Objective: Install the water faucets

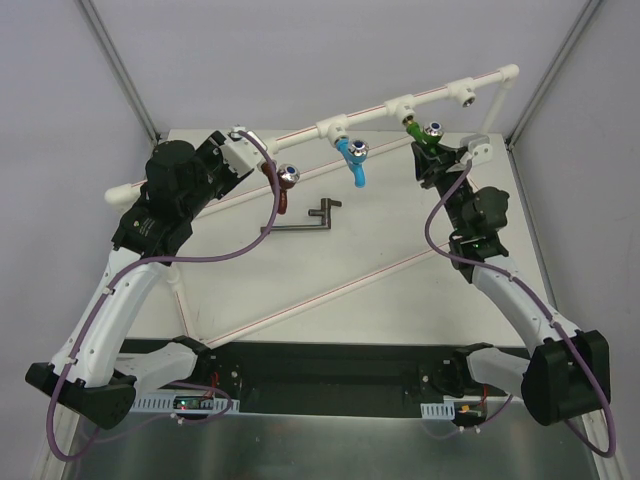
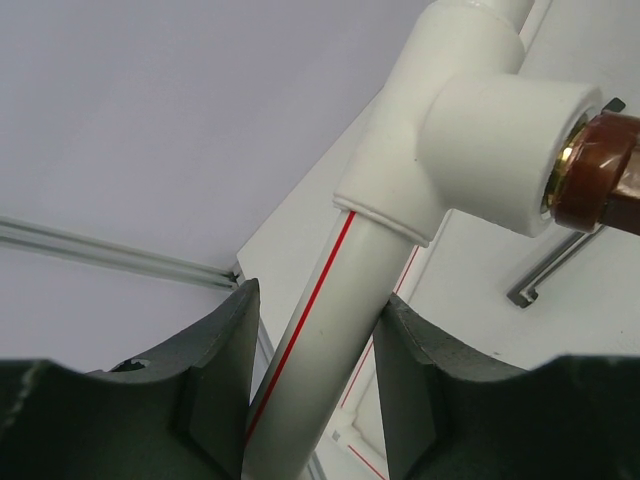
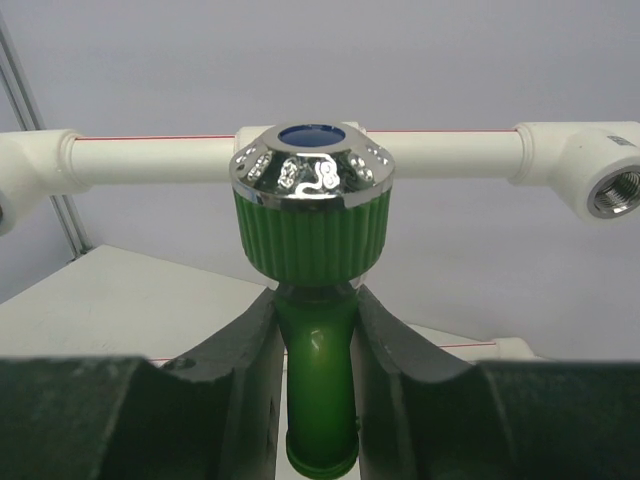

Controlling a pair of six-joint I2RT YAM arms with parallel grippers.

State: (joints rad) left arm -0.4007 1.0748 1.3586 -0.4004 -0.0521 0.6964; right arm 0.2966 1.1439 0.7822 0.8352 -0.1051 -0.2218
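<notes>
The white pipe frame [image 1: 300,132] runs from the left edge up to the back right. The reddish-brown faucet [image 1: 283,184] and the blue faucet [image 1: 352,160] hang from its tees. The green faucet [image 1: 421,138] sits at the third tee. My left gripper [image 1: 240,143] is shut on the pipe [image 2: 340,270] just below the tee [image 2: 480,130] that holds the brown faucet [image 2: 605,175]. My right gripper [image 1: 432,152] is shut on the green faucet's spout [image 3: 318,370], below its green knob with the silver cap [image 3: 310,165].
A dark L-shaped metal key [image 1: 305,220] lies on the table in front of the faucets; it also shows in the left wrist view [image 2: 545,275]. An open threaded tee sits in the pipe on the right. Thin white rods with red lines [image 1: 330,290] cross the table.
</notes>
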